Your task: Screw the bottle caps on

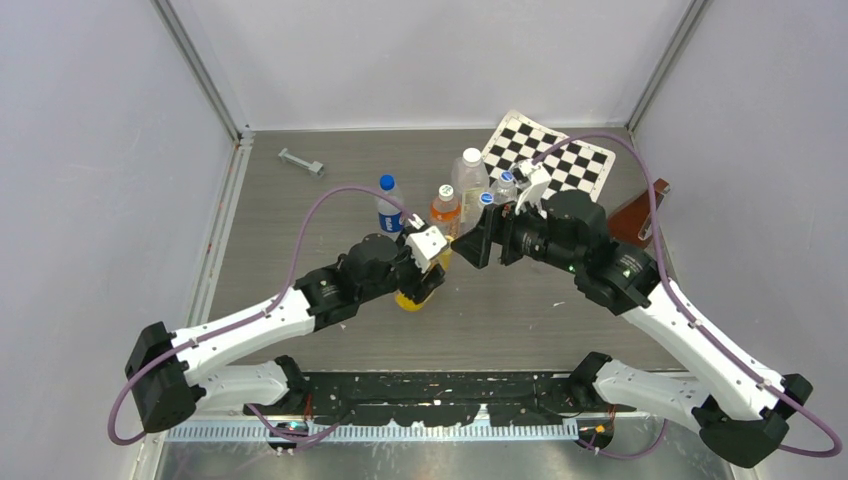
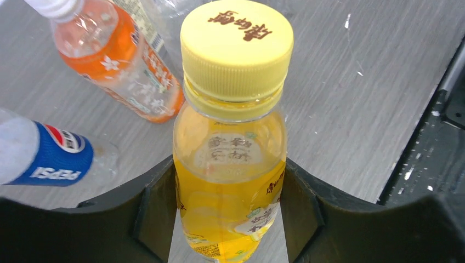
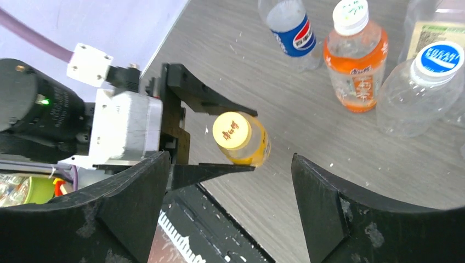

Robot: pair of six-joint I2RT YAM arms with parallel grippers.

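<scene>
While left jaws clasp juice bottle (image 2: 230,181), yellow cap (image 2: 237,46) on, base cropped, right jaws wide apart.

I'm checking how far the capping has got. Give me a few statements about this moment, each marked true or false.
1. The yellow cap sits on the juice bottle. True.
2. The right gripper is clamped on the yellow cap. False: its jaws stand wide open, clear of the cap.
3. The left gripper holds the juice bottle by its body. True.
4. The Pepsi bottle has no cap. False: a blue cap sits on its neck.
</scene>
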